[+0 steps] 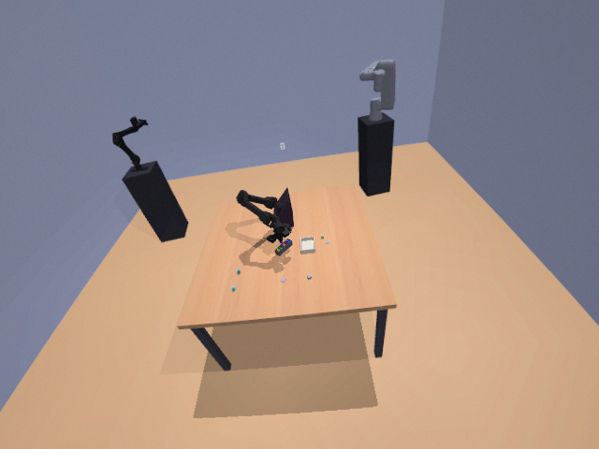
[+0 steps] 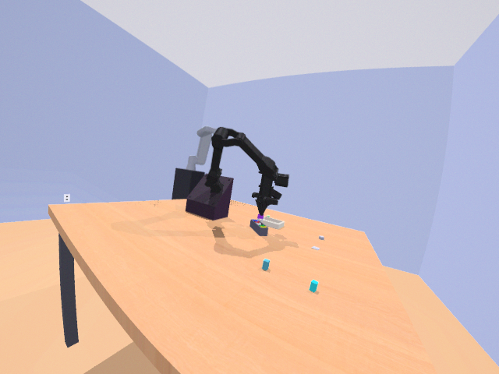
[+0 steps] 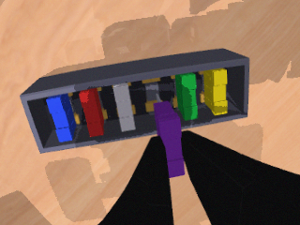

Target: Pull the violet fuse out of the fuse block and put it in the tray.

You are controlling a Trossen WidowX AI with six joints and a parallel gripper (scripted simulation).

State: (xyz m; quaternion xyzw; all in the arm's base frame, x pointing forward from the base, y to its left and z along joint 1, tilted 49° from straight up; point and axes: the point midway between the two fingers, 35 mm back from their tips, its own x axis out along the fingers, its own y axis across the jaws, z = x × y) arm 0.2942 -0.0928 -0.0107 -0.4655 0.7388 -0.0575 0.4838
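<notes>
The violet fuse is upright in my grip, its long axis running straight down from my fingertips toward the fuse block, its lower end over the open slot between the grey fuse and the green fuse. My gripper is pinched almost closed on the fuse's upper end, one dark finger on each flat side, and from the wrist view I see my fingers clear of the block's walls. In the exterior view the violet piece sits just above the block's rim; whether its tip has fully left the slot I cannot tell. The blue fuse, red fuse and yellow fuse stand in their own slots. The white tray lies just beside the block on the wooden table. Two small teal blocks stand well apart toward the near edge, and little grey bits lie off to the side. Around the table there are blue walls, a tan floor, and two other arms on dark pedestals.
</notes>
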